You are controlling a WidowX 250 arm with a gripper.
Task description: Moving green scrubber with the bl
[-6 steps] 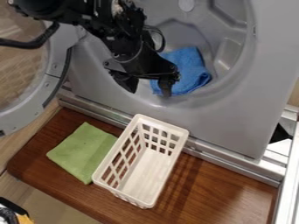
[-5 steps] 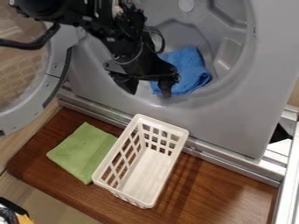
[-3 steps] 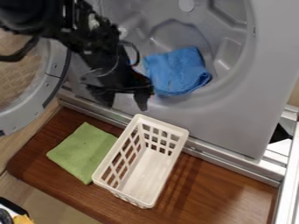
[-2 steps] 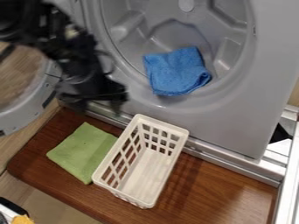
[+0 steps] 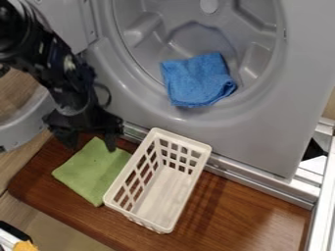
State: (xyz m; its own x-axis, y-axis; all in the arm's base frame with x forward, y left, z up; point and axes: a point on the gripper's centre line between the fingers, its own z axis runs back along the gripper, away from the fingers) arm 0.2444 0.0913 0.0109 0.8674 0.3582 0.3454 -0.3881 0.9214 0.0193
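Note:
The black gripper (image 5: 90, 145) hangs at the left over the upper corner of the green cloth (image 5: 93, 169), its two fingers spread apart with nothing held between them. That cloth lies flat on the brown wooden board, left of the white basket. Inside the grey drum opening, a folded blue cloth (image 5: 198, 81) rests near the lower rim, up and to the right of the gripper. I cannot tell whether the fingertips touch the green cloth.
A white slatted basket (image 5: 157, 202) stands on the wooden board (image 5: 243, 208), close beside the green cloth. The grey machine front (image 5: 262, 139) rises behind the board. Its round door (image 5: 19, 128) hangs open at the left, partly behind the arm.
My gripper has moved left and down, away from the blue cloth in the drum to above the green cloth. Both cloths and the basket have kept their places.

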